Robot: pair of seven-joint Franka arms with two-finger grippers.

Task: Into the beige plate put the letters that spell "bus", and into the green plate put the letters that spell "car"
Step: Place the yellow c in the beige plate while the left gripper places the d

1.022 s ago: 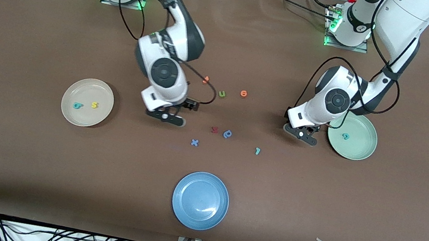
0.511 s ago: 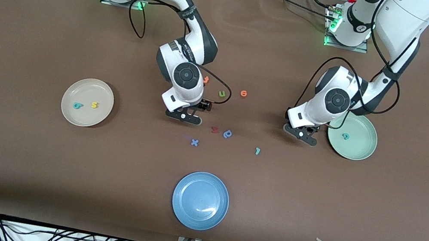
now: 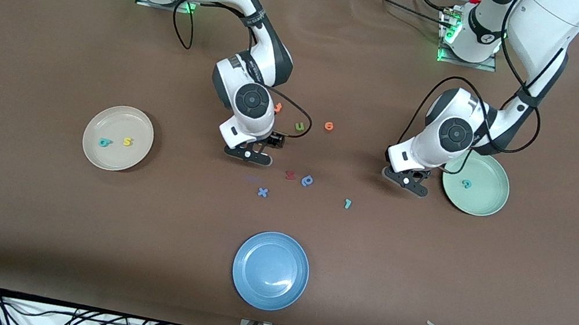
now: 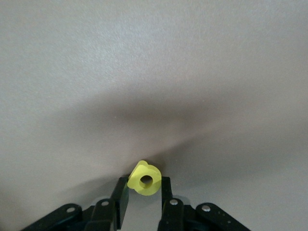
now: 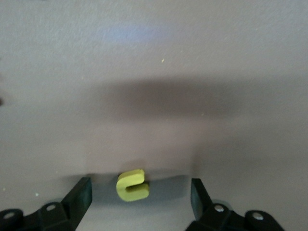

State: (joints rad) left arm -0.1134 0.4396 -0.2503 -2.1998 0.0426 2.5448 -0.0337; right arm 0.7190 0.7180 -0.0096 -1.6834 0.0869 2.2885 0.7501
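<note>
My left gripper (image 4: 143, 185) is shut on the yellow a (image 4: 144, 178), low at the table beside the green plate (image 3: 490, 175), which holds the teal c (image 3: 466, 184). In the front view my left gripper (image 3: 407, 182) hides that letter. The right gripper (image 5: 140, 187) stands open, its fingers wide on either side of the yellow u (image 5: 131, 185), which lies flat on the table. The front view shows the right gripper (image 3: 249, 154) near the middle letters. The beige plate (image 3: 120, 119) holds the teal b (image 3: 105, 143) and the yellow s (image 3: 127, 142). The teal r (image 3: 347, 203) lies loose between the arms.
Loose letters lie mid-table: a green u (image 3: 301, 126), two orange ones (image 3: 277, 107) (image 3: 329, 126), a red one (image 3: 290, 175), a blue looped one (image 3: 308, 180) and a blue x (image 3: 263, 192). A blue plate (image 3: 271, 270) sits nearer the front camera.
The right arm has shifted slightly and come down near the middle letters. The left arm has stayed beside the green plate.
</note>
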